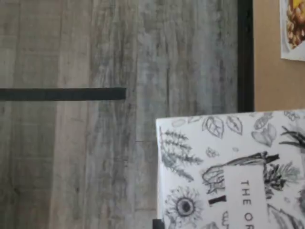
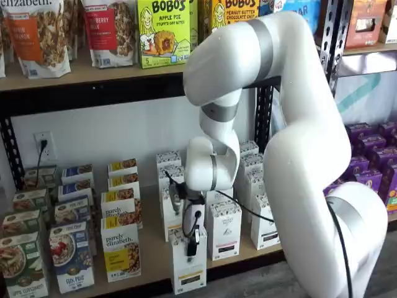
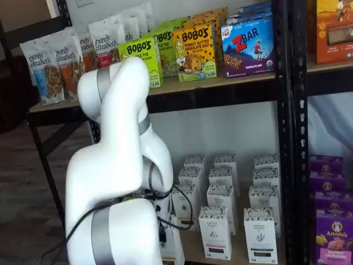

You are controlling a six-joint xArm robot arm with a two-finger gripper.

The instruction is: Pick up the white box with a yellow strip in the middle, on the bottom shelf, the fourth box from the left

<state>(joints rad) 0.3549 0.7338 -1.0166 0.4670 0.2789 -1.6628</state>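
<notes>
Along the bottom shelf (image 2: 155,257) cartons stand in rows; black fingers (image 2: 193,243) clamp the white box (image 2: 189,270).

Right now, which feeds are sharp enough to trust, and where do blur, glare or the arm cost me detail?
Wrist view: soft; the white box top shows drawings, its lettering only partly readable. One shelf view: even light, no strong glare, small print blurred, gripper dark against the carton. Other shelf view: the arm hides part of the gripper and the left of the bottom shelf; upper packaging reads clearly.
</notes>
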